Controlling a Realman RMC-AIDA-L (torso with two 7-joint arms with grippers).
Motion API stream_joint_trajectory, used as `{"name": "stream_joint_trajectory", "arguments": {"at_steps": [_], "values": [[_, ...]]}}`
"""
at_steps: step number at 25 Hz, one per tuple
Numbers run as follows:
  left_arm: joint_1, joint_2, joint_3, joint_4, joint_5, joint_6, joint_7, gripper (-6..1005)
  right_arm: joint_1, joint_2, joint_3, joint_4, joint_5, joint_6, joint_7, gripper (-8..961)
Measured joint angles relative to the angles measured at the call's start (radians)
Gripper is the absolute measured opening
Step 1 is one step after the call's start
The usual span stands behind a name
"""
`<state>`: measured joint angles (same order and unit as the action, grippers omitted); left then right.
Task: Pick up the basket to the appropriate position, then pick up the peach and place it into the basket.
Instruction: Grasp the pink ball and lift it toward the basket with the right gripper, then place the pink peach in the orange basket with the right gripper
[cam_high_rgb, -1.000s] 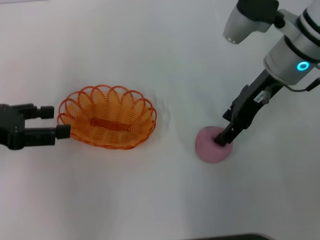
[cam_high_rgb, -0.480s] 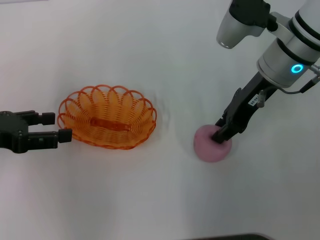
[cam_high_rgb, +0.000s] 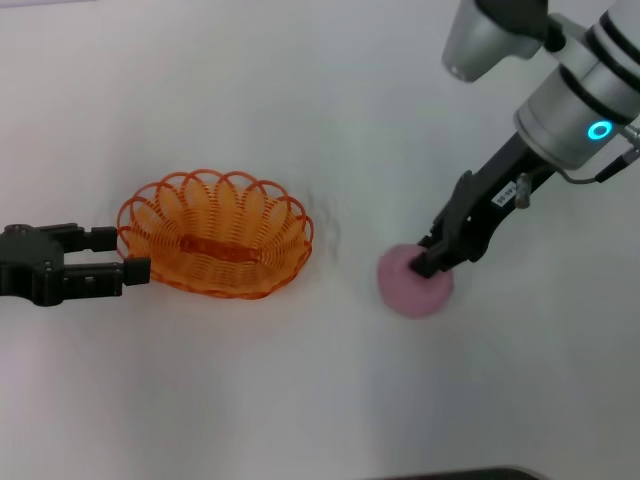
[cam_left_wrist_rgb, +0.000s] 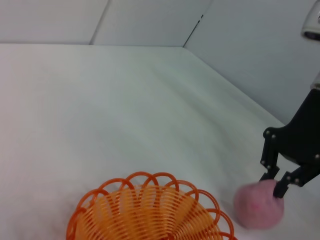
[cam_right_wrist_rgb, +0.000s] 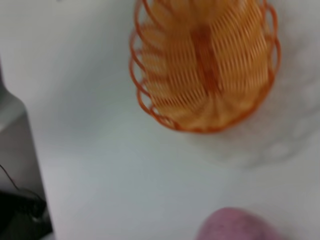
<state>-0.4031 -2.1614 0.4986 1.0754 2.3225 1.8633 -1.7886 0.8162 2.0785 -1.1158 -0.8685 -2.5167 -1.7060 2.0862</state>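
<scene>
Right hand clamped on the peach, now lifted toward the basket; left hand open, backed off beside it

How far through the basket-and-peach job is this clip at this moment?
Done: the basket sits on the table, with the left gripper open beside its rim. In hand: the right gripper is closed on the peach. Left: carrying the peach across and placing it in the empty basket.
</scene>
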Motion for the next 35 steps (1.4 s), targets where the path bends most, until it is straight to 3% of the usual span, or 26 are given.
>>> {"name": "stream_joint_trajectory", "arguments": {"at_steps": [7,10,12,15,20,28,35], "values": [[0.005,0.000,-0.004,-0.004,0.000,-0.009,0.000,820,-0.005,-0.013,0.170,-0.053,0.151,-0.064,-0.101,186],[0.006,0.000,-0.002,-0.014,0.000,-0.016,0.000,819,-0.004,-0.011,0.187,-0.056,0.249,-0.041,-0.123,184],[0.006,0.000,-0.002,-0.016,0.000,-0.019,0.000,819,-0.003,-0.008,0.187,-0.053,0.277,-0.031,-0.132,183],[0.005,0.000,-0.001,-0.018,0.000,-0.025,0.000,818,0.029,0.015,0.142,0.024,0.384,0.072,-0.173,183],[0.000,0.001,-0.001,-0.037,0.001,-0.033,0.000,817,0.062,0.015,0.059,0.144,0.487,0.208,-0.197,182],[0.004,0.000,-0.002,-0.043,0.007,-0.040,0.000,817,0.025,0.010,0.002,0.154,0.604,0.237,-0.233,415],[0.007,0.001,-0.005,-0.042,0.010,-0.040,0.000,817,-0.095,-0.023,0.060,0.038,0.611,0.107,-0.226,645]]}}
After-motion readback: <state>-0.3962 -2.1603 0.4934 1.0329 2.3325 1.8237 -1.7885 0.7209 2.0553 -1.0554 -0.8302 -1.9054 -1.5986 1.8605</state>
